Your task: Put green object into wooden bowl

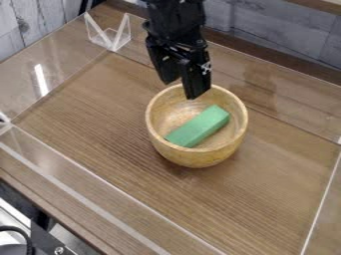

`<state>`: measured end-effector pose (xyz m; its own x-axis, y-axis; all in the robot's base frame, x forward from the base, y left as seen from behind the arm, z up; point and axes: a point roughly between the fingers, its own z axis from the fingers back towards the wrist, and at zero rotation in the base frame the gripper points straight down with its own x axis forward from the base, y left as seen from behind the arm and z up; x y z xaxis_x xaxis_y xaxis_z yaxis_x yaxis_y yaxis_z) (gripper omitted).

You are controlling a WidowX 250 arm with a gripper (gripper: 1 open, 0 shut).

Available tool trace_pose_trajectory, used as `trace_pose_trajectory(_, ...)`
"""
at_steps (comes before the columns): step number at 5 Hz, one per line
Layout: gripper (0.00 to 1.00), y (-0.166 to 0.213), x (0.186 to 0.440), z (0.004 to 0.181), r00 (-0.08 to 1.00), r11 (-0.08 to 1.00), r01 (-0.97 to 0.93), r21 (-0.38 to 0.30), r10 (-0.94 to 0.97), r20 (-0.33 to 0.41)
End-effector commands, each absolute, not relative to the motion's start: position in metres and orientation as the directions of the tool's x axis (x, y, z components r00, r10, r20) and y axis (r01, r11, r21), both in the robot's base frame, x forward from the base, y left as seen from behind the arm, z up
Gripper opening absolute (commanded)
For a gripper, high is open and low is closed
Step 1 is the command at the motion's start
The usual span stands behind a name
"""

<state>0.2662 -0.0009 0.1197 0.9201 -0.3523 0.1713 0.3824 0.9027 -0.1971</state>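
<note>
The green object point(197, 127), a bright green rectangular block, lies inside the wooden bowl point(167, 146), slanting from lower left to upper right. The light tan bowl stands near the middle of the wooden table. My gripper point(181, 83) hangs above the bowl's far rim, pointing down, its black fingers point(197, 82) spread apart and empty. It is clear of the block.
The table top point(80, 120) is brown wood grain, enclosed by clear acrylic walls point(40, 80) on the left, front and right. A clear bracket point(110, 38) stands at the back left. A grey plank wall runs behind.
</note>
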Motion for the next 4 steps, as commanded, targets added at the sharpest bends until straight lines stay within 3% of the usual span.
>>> trace_pose_trajectory(1,1.00,-0.004,0.272,0.107,0.928,0.924,0.340,-0.173,-0.300,0.221)
trace_pose_trajectory(2,1.00,-0.004,0.276,0.091,0.946,0.950,0.262,-0.169,-0.219,0.239)
trace_pose_trajectory(4,1.00,0.009,0.284,0.101,0.958,0.968,0.174,-0.178,-0.125,0.257)
